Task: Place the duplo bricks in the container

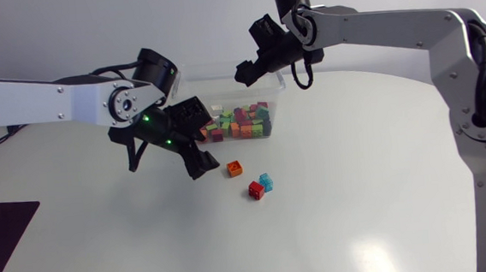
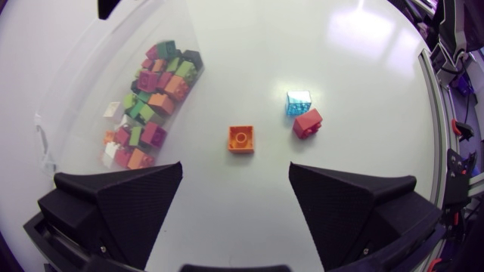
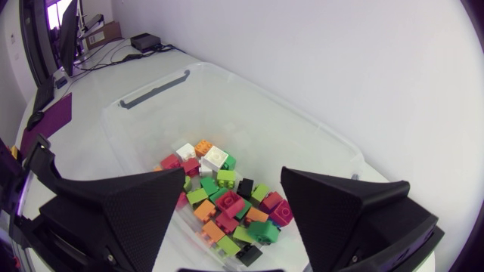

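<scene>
if i lower my left gripper [image 2: 236, 168], spread and empty, off-centre, a finger could shove the orange brick [image 2: 241, 139] away; right gripper [image 3: 233, 174] hangs spread over the container [image 3: 295, 132].

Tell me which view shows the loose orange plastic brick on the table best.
Left wrist view: the small orange square plastic brick lies unobstructed ahead of the open left pincer, hollow underside visible. Head view shows the brick tiny; right wrist view misses it.
</scene>
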Controlling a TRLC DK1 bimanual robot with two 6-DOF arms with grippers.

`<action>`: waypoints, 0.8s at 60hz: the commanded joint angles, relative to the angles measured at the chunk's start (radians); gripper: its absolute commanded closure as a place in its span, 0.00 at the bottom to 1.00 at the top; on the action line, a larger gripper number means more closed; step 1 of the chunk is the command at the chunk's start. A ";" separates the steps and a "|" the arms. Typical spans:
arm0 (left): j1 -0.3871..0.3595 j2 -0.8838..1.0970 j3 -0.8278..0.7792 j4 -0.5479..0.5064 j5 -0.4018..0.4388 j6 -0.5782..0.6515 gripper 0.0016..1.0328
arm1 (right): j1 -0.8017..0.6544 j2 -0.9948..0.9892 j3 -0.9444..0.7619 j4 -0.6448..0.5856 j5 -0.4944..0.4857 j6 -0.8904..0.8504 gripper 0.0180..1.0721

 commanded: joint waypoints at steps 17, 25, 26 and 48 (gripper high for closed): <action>-0.052 0.236 0.208 -0.096 -0.086 0.025 0.05 | -0.026 -0.370 -0.374 0.055 -0.006 0.006 0.06; -0.063 0.296 0.264 -0.124 -0.096 0.025 0.06 | -0.039 -0.480 -0.503 0.059 -0.019 0.003 0.06; -0.063 0.299 0.267 -0.127 -0.098 0.025 0.07 | -0.039 -0.480 -0.505 0.059 -0.019 0.003 0.06; -0.070 0.425 0.396 -0.210 -0.104 0.019 0.10 | -0.035 -0.686 -0.785 0.056 -0.029 0.000 0.06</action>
